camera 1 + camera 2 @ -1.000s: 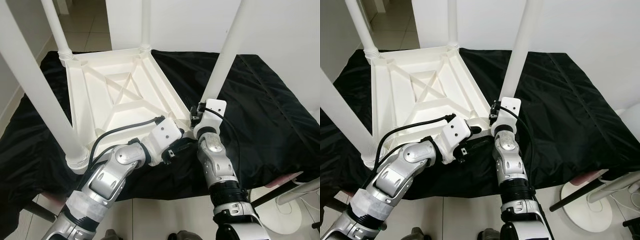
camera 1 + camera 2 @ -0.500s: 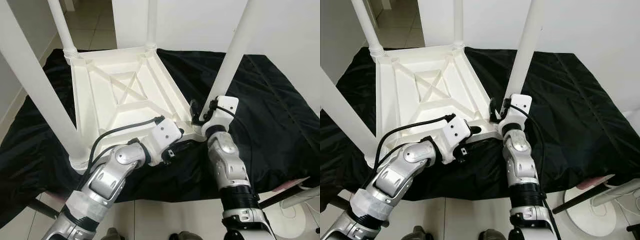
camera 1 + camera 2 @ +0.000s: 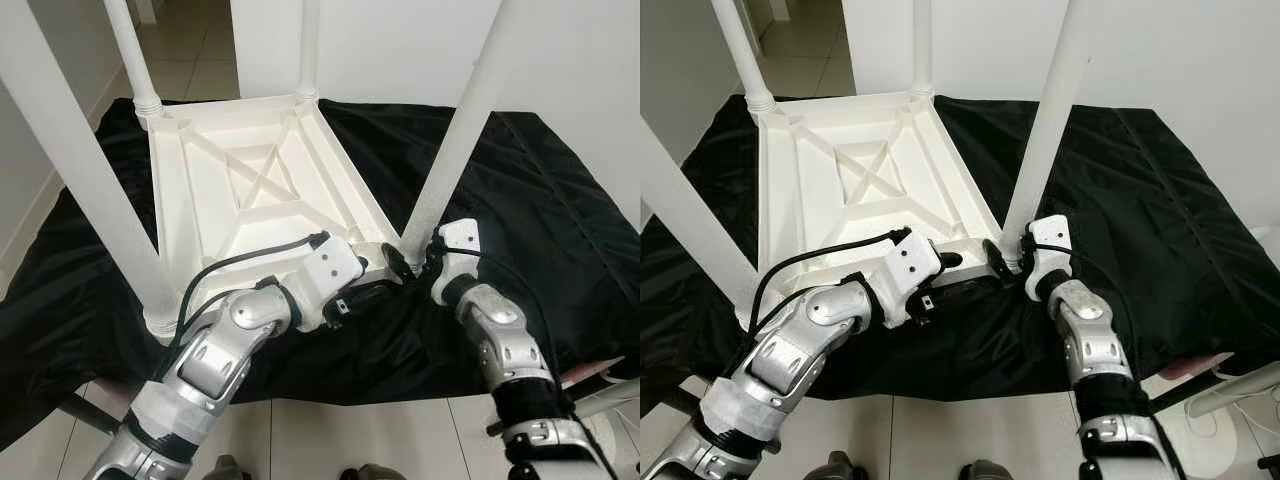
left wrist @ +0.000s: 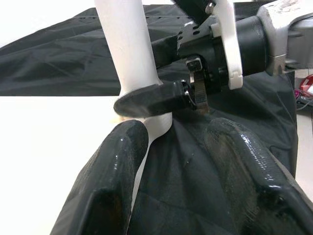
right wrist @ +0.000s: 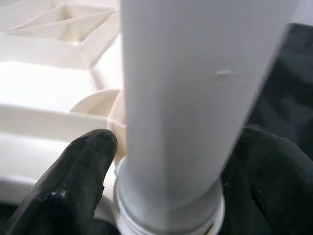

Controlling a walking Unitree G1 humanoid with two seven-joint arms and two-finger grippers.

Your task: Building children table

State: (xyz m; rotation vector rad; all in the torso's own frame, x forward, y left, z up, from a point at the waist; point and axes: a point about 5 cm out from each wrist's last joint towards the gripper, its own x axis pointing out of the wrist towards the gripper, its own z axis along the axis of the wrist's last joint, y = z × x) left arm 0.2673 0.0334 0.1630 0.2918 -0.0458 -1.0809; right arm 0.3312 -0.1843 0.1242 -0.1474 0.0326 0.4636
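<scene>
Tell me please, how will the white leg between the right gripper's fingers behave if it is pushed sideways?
The leg looks stiff, probably light plastic. Tall and thin, seated in the upside-down table at its base alone, it may wobble there. Its smooth round surface could slip between the right gripper fingers.

Bright, even light — soft shadows, blurred close-ups

A big black crinkly cloth (image 3: pixel 520 190) is spread out across the middle of the frame, from the left edge to the right edge. Under it, at the bottom of the frame, is a pale shiny tiled floor (image 3: pixel 330 440). More of the same floor shows at the upper left. A plain white wall (image 3: pixel 390 50) fills the top middle and upper right. At the lower right corner a pink edge (image 3: pixel 590 372) peeks out from under the cloth.
</scene>
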